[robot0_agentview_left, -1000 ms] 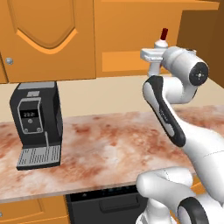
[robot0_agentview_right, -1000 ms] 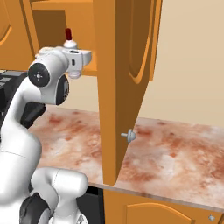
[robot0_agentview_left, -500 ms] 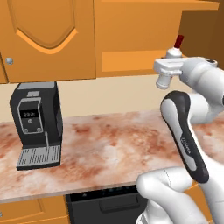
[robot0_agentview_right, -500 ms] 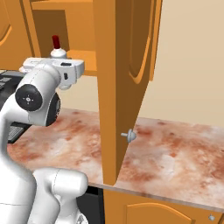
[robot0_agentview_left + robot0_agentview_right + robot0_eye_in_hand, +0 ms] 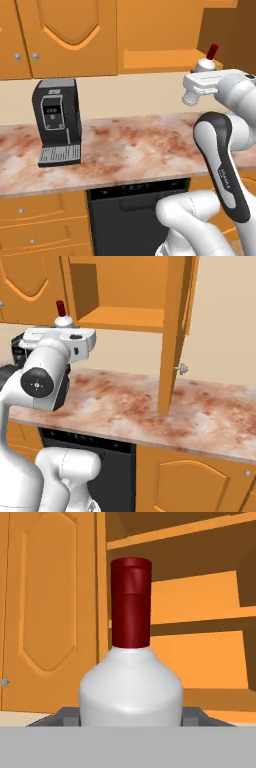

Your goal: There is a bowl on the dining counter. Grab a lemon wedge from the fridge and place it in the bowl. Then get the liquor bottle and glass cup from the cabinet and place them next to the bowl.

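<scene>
An open cabinet [image 5: 120, 311] stands above the marbled counter [image 5: 130, 145], a coffee machine [image 5: 56, 120] at its left end. The arm [image 5: 222, 160] holds its gripper [image 5: 131, 714] up before the lower shelf, jaws partly spread and clamped on the body of the bottle [image 5: 131, 677]. The bottle sits directly between the jaws, upright, long axis vertical, red cap [image 5: 131, 602] on top, lifted off the shelf and just outside it. Judged from this, the carry to the bowl comes next; a tilt could loosen the hold.
</scene>
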You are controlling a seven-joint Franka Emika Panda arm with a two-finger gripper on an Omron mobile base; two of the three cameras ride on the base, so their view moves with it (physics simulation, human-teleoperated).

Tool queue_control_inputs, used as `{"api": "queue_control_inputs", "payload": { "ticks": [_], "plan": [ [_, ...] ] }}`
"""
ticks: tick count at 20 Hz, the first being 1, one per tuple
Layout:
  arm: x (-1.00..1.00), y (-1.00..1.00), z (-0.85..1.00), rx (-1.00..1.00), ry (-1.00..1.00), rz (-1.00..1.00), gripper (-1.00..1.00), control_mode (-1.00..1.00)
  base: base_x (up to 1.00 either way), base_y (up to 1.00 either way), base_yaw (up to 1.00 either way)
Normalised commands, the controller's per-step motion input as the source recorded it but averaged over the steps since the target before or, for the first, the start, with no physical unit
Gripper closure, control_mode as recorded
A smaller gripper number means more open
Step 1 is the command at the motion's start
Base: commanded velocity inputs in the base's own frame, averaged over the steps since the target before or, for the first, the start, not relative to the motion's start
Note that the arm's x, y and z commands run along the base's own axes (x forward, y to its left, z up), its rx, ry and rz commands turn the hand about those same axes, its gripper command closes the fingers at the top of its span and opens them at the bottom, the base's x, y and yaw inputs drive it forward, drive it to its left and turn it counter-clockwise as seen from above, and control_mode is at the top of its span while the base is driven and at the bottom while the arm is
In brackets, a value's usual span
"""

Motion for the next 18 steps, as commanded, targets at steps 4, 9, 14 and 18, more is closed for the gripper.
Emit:
{"api": "queue_control_inputs", "payload": {
  "ticks": [4,9,14,18],
  "plan": [
    [0.00,0.00,0.00,0.00,0.00,0.00,1.00,1.00,-0.44,0.95,-0.11],
    [0.00,0.00,0.00,0.00,0.00,0.00,1.00,1.00,-0.36,1.00,-0.24],
    [0.00,0.00,0.00,0.00,0.00,0.00,1.00,1.00,-0.31,0.92,-0.37],
    [0.00,0.00,0.00,0.00,0.00,0.00,1.00,1.00,-0.24,0.81,-0.43]
  ]
}}
